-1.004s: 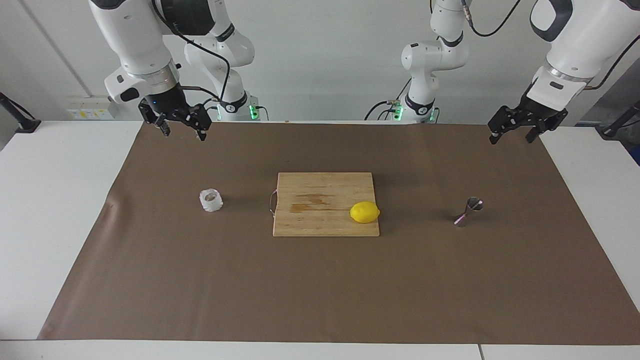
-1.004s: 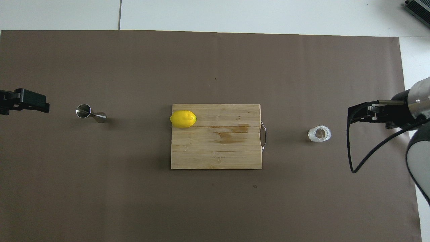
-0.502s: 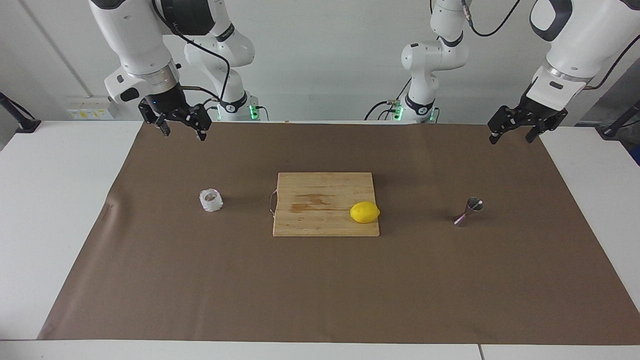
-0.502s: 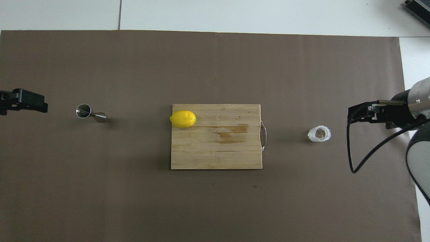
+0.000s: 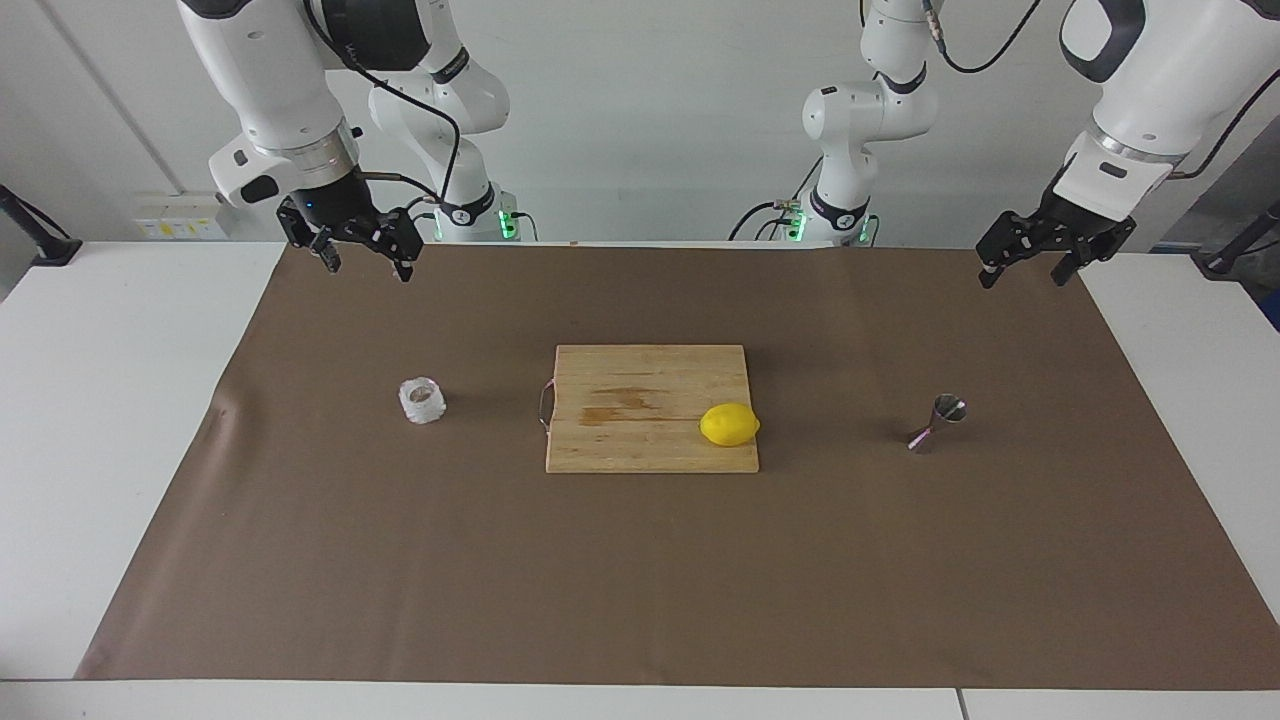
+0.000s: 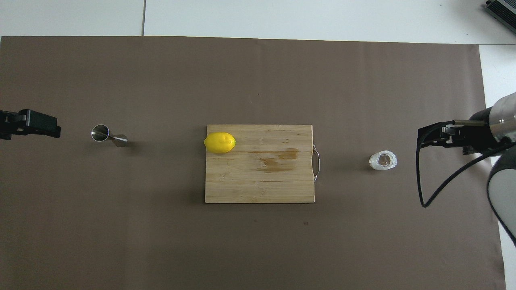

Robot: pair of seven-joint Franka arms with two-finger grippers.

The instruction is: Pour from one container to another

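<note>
**Between two waiting grippers, cup and jigger untouched**

Across the facing view, the right gripper [image 5: 362, 258] hangs with jaws apart over the brown mat [image 5: 640, 600]; the squat faceted glass cup [image 5: 422, 400] stands at its 5 o'clock, so this arm is nearer. The left gripper [image 5: 1030, 265], jaws apart, has the steel hourglass jigger [image 5: 937, 424] at 7 o'clock.

From overhead, the jigger [image 6: 108, 135] stands at 9 o'clock of the wooden cutting board [image 6: 260, 177], the cup [image 6: 383, 160] at 3 o'clock. A lemon [image 6: 219, 142] lies on the board.

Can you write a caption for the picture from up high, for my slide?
A lemon sits on a cutting board between a steel jigger and a glass cup.
</note>
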